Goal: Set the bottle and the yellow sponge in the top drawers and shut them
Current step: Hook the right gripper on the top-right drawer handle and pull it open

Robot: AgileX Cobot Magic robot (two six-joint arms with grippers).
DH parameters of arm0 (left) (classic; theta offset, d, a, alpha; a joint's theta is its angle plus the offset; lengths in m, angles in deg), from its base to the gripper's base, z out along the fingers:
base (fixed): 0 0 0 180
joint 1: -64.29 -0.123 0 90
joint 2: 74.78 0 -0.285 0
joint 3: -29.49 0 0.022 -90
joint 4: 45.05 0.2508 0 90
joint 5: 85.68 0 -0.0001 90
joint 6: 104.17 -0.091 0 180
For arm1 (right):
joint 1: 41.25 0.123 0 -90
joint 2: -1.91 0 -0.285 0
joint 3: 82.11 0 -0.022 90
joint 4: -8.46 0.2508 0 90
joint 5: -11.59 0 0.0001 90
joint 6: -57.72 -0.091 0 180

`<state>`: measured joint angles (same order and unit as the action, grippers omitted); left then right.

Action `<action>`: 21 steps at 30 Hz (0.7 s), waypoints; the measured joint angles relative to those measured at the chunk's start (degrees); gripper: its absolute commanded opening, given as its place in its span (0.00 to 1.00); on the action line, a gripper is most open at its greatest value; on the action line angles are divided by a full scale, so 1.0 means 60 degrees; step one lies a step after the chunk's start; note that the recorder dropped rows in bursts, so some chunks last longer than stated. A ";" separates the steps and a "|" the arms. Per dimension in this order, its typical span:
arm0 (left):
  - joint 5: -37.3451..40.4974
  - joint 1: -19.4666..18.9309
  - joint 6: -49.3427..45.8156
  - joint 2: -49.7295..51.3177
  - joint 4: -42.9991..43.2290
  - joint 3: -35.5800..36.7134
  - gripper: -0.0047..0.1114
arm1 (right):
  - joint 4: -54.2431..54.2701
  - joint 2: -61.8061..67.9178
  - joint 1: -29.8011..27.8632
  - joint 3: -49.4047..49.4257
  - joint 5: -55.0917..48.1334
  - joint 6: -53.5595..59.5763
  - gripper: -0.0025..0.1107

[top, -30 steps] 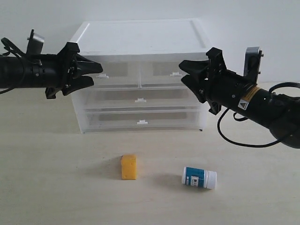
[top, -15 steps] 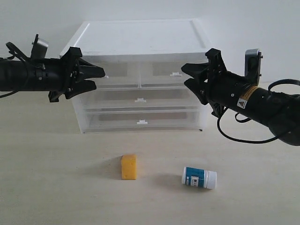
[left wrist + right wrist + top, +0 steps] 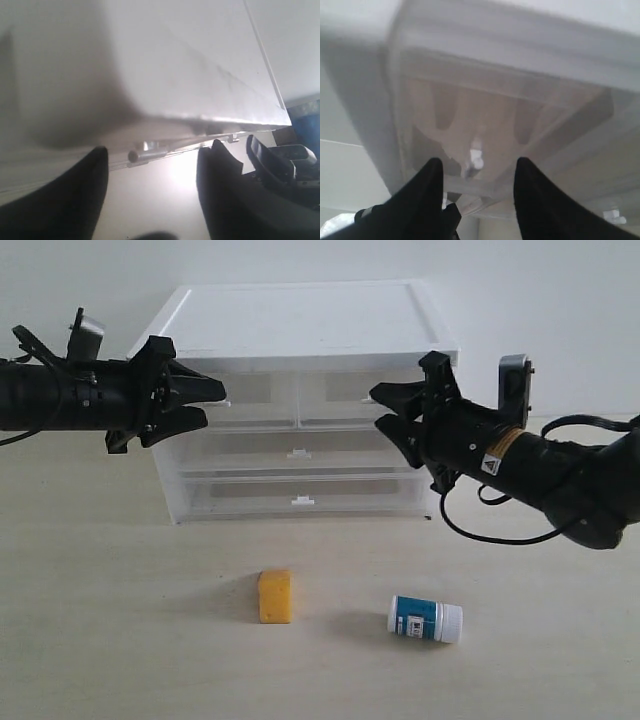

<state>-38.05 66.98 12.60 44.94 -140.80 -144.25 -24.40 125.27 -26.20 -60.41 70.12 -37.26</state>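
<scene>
Lying on the table (image 3: 120, 640) in front of the white-topped drawer unit (image 3: 300, 320), the yellow sponge (image 3: 275, 597) and the bottle (image 3: 425, 619) are set well apart. The sponge is placed toward the left, and the bottle is laid on its side toward the right, its white cap turned rightward. Neither is touched by an arm. The top drawers (image 3: 262, 390) are seen flush with the unit's front. The left gripper (image 3: 220, 405) is held level at the left top drawer, its jaws released and nothing grasped. In the left wrist view a small tab handle (image 3: 145, 154) is framed between the dark fingers (image 3: 75, 200). The right gripper (image 3: 378, 408) is held at the front of the right top drawer, its jaws likewise spread and empty. In the right wrist view a white tab handle (image 3: 476, 156) is seen between its fingers (image 3: 532, 200). Whether either handle is touched cannot be told.
</scene>
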 measured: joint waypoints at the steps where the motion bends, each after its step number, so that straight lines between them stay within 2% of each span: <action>1: 0.0000 0.0000 0.0000 0.0000 0.0000 0.0000 0.48 | -0.0016 0.0166 0.0070 -0.0107 0.0105 -0.0026 0.38; 12: 0.0039 0.0000 -0.0238 0.0000 0.0000 0.0000 0.48 | -0.0323 0.0668 0.0177 -0.0672 0.0625 -0.0028 0.37; 16: 0.0058 0.0000 -0.0292 0.0000 0.0000 0.0000 0.48 | -0.0323 0.0683 0.0177 -0.0677 0.0517 0.0128 0.03; 21: 0.0058 0.0000 -0.0356 0.0000 0.0000 0.0000 0.48 | -0.0480 0.0683 0.0177 -0.0730 0.0622 0.0258 0.02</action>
<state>-37.71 66.98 10.46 44.94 -140.80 -144.25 -27.28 129.37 -25.13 -64.79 73.85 -35.72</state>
